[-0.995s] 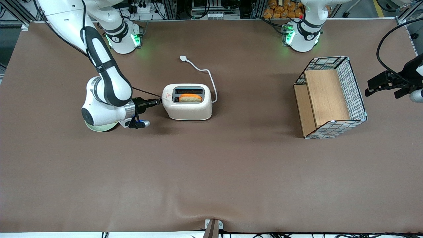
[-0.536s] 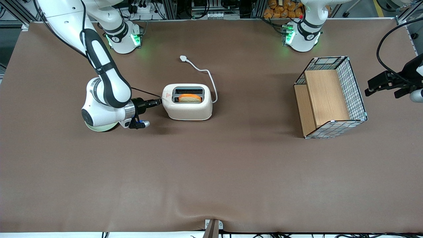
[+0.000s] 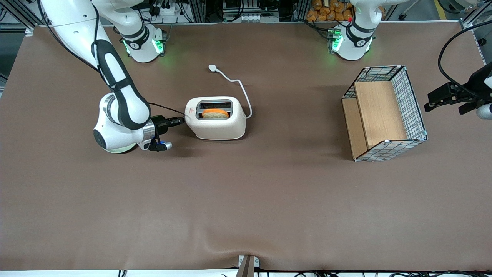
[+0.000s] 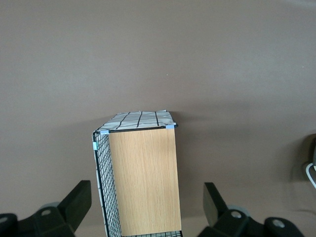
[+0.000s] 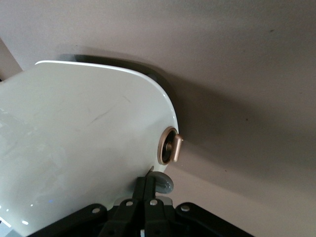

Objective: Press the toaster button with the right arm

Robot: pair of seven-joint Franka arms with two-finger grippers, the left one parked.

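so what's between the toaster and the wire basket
In the front view, just the white cord looping beside the toaster, then bare table to the wire basket. The gripper, shut, is at the toaster's end face.

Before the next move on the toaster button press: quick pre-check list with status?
1. Gripper at the toaster's narrow end face: ok.
2. Fingers shut together for poking: ok.
3. Fingertips meet the toaster button: ok, seemingly touching.
4. Button fully pressed in: cannot tell.
5. Bread slice seated in a slot: ok.
6. Cord slack, plug lying loose: ok.
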